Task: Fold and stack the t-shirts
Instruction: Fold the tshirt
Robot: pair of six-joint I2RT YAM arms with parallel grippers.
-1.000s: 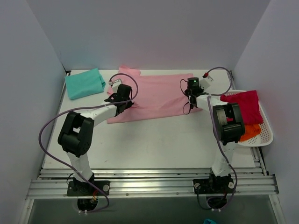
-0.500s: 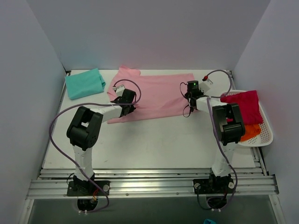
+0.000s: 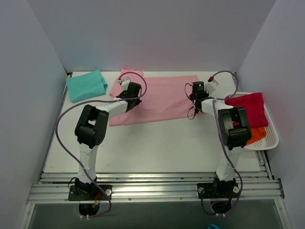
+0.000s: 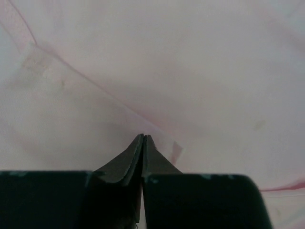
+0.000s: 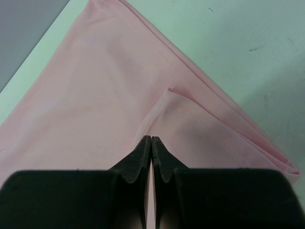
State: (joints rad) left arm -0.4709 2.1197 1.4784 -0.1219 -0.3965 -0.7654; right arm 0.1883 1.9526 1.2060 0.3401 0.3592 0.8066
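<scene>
White surface point(image 3: 157, 148) carries the pink t-shirt point(image 3: 162, 95), spread flat. On its left part the left gripper point(image 4: 144, 138) has jaws pressed together; at its right edge the right gripper point(image 5: 151, 139) jaws pinch a fold. Left of it lies the teal t-shirt point(image 3: 86, 85).

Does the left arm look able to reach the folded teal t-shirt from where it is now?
Probably yes: the teal t-shirt lies near the left gripper, nothing standing between, but that gripper seems shut on the pink t-shirt.
</scene>
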